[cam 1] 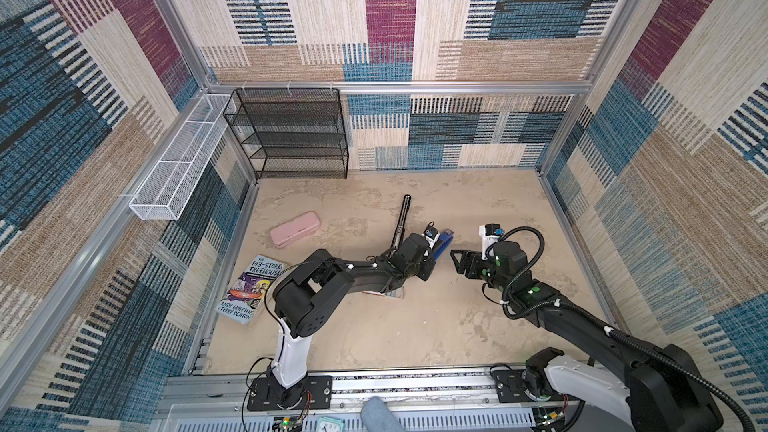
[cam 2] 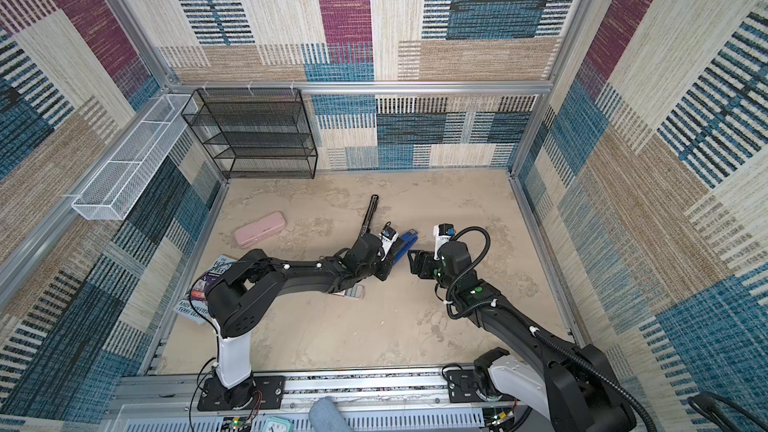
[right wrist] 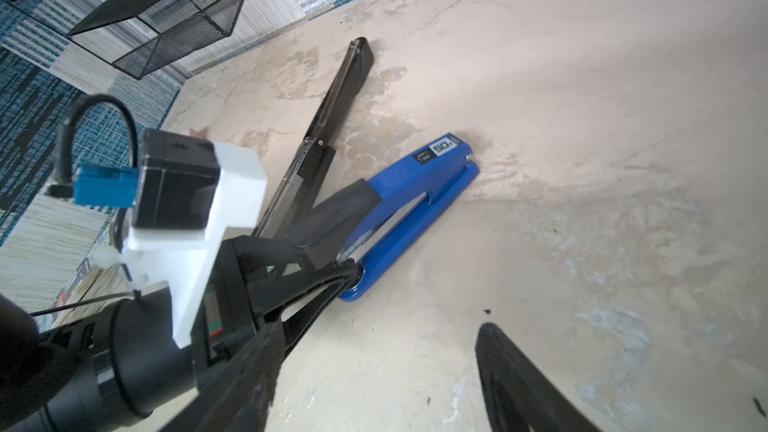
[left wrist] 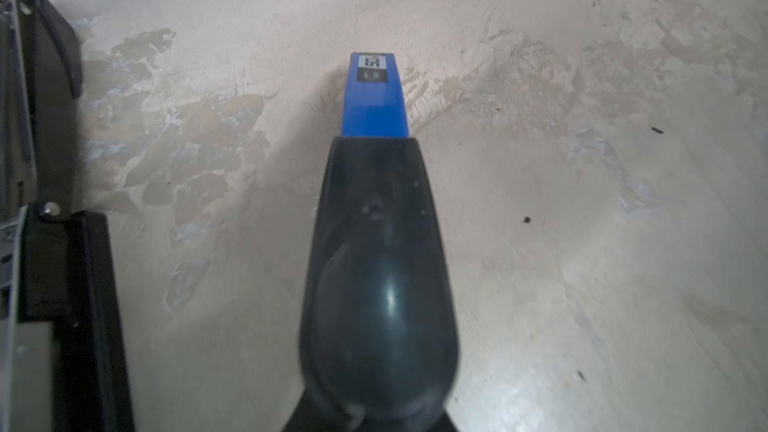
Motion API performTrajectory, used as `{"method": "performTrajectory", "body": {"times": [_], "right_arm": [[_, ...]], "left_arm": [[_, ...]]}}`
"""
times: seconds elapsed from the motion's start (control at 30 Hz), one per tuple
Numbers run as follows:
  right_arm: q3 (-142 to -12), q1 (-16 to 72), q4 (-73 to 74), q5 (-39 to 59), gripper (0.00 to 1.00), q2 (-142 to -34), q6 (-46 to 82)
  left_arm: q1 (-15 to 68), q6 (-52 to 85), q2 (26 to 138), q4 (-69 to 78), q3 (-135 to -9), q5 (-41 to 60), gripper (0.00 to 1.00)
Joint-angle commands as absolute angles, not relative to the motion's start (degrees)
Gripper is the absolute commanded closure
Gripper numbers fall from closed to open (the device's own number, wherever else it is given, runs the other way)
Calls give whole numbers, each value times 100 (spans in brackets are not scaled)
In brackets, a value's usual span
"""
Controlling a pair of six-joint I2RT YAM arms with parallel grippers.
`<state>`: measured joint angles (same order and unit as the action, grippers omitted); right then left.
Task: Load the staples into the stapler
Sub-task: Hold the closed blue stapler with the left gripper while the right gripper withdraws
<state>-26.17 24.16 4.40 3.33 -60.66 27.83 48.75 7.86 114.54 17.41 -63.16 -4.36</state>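
Stapler place: the blue stapler lies on the surface between the two arms, just beside a black hinged bar that has a metal channel.
Stapler axis: in both top views its long axis runs on a slant. The blue rear points away from the robot's side and a little to the right. The black-handled nose points back toward the left arm.
Left pincer: the left pincer is pinching the stapler's front end, as best the right wrist view shows. Its own camera does not show the fingers.
Right pincer: the right pincer is spread and empty, near the stapler's right side but apart from it.
Staples: the staple box lies under the left forearm, mostly hidden and clear of both pincers.
Done: the stapler is steadied, nothing more. Its cover sits down on the base and no strip shows in it.
Left: by my judgement, nearly everything. Open the cover, draw a strip from the box, seat it in the channel, then close.
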Motion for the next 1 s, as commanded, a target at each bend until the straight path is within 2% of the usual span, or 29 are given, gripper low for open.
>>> {"method": "performTrajectory", "body": {"times": [0.0, 0.2, 0.3, 0.6, 0.77, 0.97], "right_arm": [[-2571, 2357, 490, 168, 23, -6029, 2934], [-2593, 2294, 435, 97, 23, -5987, 2935], [-2576, 2268, 472, 112, 23, -6011, 2939], [-2531, 2232, 536, 180, 23, -6011, 2943], [-2540, 2226, 610, 232, 23, -6047, 2944], [-2467, 2215, 623, 247, 23, -5966, 2987]], "left_arm": [[4889, 904, 11689, 1749, -6455, -396, 87], [4896, 949, 11676, 1711, -6351, -448, 67], [4896, 938, 11488, 1563, -6259, -413, 61], [4896, 949, 10417, 333, -6067, -502, 60], [4870, 789, 10470, -970, -7001, -542, 55], [4869, 638, 11307, -2285, -8482, -295, 54]]}}
